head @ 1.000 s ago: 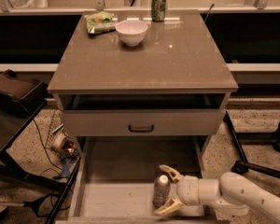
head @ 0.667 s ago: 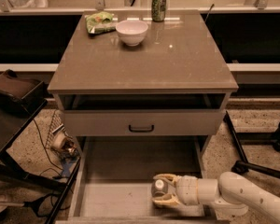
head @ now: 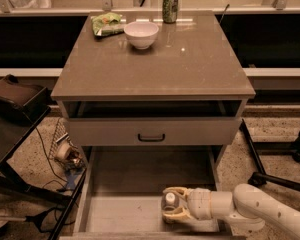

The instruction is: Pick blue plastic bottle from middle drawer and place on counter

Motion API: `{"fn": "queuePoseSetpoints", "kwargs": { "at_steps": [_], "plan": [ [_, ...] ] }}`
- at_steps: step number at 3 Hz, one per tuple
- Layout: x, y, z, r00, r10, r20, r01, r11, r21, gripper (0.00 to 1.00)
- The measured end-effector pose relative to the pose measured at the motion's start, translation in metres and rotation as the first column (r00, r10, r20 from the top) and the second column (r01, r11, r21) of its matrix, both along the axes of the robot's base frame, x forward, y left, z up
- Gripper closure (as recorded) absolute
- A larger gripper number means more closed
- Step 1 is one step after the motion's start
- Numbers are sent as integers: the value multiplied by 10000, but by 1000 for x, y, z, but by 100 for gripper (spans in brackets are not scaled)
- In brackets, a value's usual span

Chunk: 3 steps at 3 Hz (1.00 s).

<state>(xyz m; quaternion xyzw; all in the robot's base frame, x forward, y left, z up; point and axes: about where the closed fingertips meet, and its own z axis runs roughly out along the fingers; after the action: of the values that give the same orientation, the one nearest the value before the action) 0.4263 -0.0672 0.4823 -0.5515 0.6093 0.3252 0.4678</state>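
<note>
Shows a change since a second ago: tool (head: 167,204) no longer spread wide around the blue plastic bottle (head: 171,200) but drawn in against it, with the cap end shifted slightly.

Camera view, the only one. Finds the tool low in the open middle drawer (head: 117,215), near its front edge, reaching in from the right on the single arm (head: 260,214). Has the cream fingers (head: 176,190) clamped on the bottle, one on the far side and one on the near side. Puts the bottle right between them, touching both, white cap facing up toward the camera. Judges the long axis roughly upright, slight tilt not ruled out, body mostly hidden beneath the cap. Cannot tell whether resting on the drawer floor or just off it. Needs no choice of arm, only one being present.

Places the table (head: 155,69) above and beyond the tool, past the drawer front (head: 190,131) with the black handle. Calls, by judgement, for a lift straight up clear of the drawer walls, then a carry away from the camera over that front and the thick edge.

Counts one bottle, one tool, one arm, one open drawer. Counts on the table, well beyond the tool, one green can (head: 170,6), one white bowl (head: 141,34), one green bag (head: 106,23).
</note>
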Motion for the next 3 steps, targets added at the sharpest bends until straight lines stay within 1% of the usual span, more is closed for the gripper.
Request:
{"fn": "queuePoseSetpoints", "kwargs": {
  "at_steps": [1,2,3],
  "plan": [
    [-2,5,18,9999,151,6,-151,9999,48,100],
    [-14,7,80,9995,106,-296,-98,9996,283,100],
    [-8,-10,177,9971,-195,-732,229,9987,466,100]
  ]
}}
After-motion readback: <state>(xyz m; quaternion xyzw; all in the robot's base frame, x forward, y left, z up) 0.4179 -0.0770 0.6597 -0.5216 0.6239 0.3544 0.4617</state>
